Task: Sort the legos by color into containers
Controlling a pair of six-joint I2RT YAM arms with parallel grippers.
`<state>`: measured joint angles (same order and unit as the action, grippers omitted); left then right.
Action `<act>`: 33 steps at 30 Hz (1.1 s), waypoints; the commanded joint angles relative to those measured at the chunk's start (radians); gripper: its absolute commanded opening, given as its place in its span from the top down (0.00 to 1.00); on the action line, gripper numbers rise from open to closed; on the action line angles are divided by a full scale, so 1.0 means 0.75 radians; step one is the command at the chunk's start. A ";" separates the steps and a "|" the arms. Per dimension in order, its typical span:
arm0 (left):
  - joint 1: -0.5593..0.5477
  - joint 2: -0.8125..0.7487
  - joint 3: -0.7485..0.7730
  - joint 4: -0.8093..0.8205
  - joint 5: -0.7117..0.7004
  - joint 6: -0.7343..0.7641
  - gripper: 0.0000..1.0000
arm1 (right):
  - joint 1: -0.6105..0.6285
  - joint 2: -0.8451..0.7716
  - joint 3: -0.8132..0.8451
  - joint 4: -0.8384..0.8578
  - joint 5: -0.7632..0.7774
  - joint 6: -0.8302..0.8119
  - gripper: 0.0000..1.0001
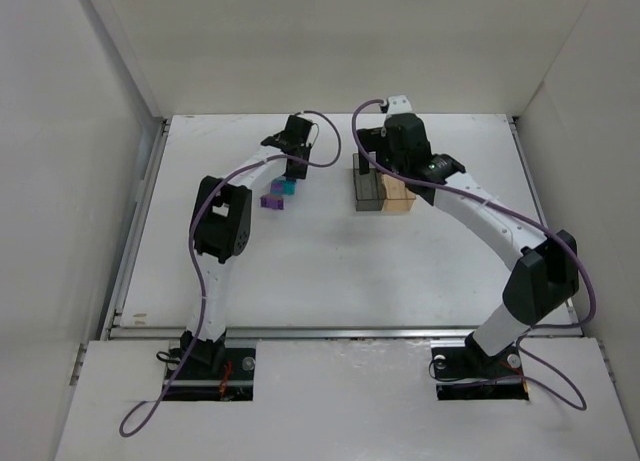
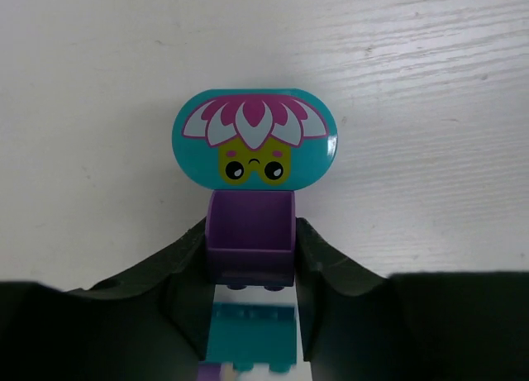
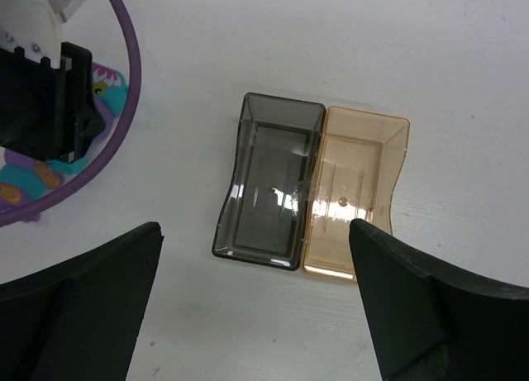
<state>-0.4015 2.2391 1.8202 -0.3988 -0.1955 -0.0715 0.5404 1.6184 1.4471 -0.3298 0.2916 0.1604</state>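
Observation:
In the left wrist view my left gripper [image 2: 250,247] is shut on a small purple lego [image 2: 250,228], with both dark fingers pressed against its sides. A teal rounded tile with a flower face [image 2: 254,139] lies just beyond it, and a teal lego [image 2: 251,335] lies nearer the wrist. From above, the left gripper [image 1: 285,176] is at the lego cluster [image 1: 278,193]. The joined containers are a smoky grey bin [image 3: 269,187] and an amber bin [image 3: 355,195], and both are empty. My right gripper [image 3: 256,315] hangs wide open above them.
The containers [image 1: 382,193] stand right of the lego cluster at table centre. The left arm's wrist and purple cable [image 3: 50,92] fill the upper left of the right wrist view, and colourful legos [image 3: 25,187] show beneath them. White walls enclose the table.

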 commanded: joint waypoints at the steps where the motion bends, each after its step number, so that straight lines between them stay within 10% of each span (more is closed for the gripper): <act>1: 0.010 -0.054 0.013 -0.008 0.054 -0.029 0.79 | 0.028 -0.057 0.001 0.029 0.018 0.027 0.00; 8: 0.022 -0.163 -0.044 -0.023 0.238 0.024 0.99 | 0.028 -0.057 0.048 0.016 0.030 0.042 0.00; 17: -0.002 -0.379 -0.263 0.121 0.326 0.281 1.00 | 0.002 -0.057 0.106 -0.008 -0.155 0.030 0.00; 33: -0.015 -1.142 -0.850 0.247 1.003 1.185 1.00 | -0.168 -0.198 0.079 0.119 -1.309 0.005 0.00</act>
<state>-0.4015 1.4784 1.2526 -0.2420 0.4213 0.6472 0.4068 1.4902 1.4822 -0.3012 -0.4580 0.1780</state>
